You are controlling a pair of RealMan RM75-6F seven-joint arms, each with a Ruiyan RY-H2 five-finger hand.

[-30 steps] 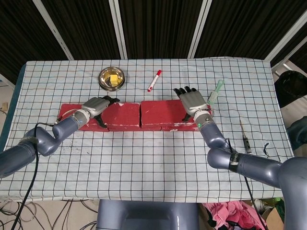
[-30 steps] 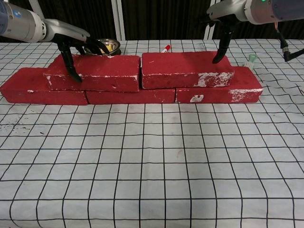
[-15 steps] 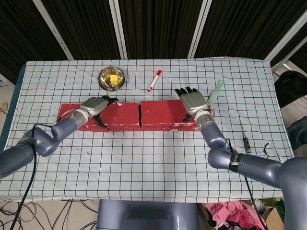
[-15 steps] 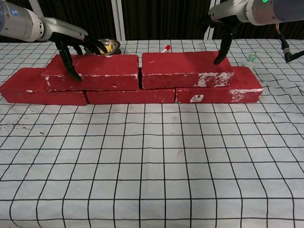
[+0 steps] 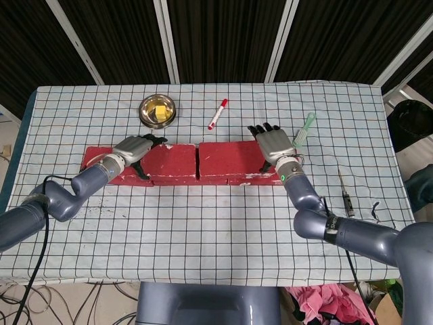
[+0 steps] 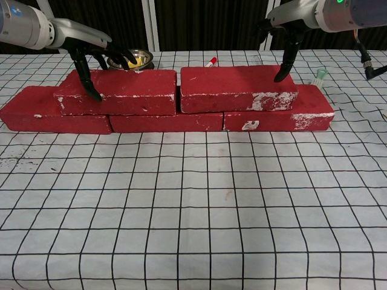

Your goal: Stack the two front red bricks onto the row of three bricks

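Observation:
Two red bricks lie side by side on top of the row of three red bricks (image 6: 166, 122). The left upper brick (image 6: 121, 92) (image 5: 172, 162) and the right upper brick (image 6: 239, 89) (image 5: 230, 159) nearly touch at the middle. My left hand (image 6: 91, 57) (image 5: 135, 150) straddles the left end of the left upper brick, thumb down its front face and fingers spread behind it. At the right end of the right upper brick, my right hand (image 6: 284, 42) (image 5: 274, 145) has its fingers spread and its thumb tip at the brick's top. Neither hand grips anything.
A metal bowl (image 5: 157, 110) with something yellow in it stands behind the left bricks. A red marker (image 5: 217, 114) lies behind the middle. A green-tipped stick (image 5: 305, 128) lies to the right of the row, and a thin dark tool (image 5: 346, 196) lies further right.
My left hand has eased slightly upward from the brick end, and my right hand has shifted slightly sideways. The left upper brick has shifted slightly left.

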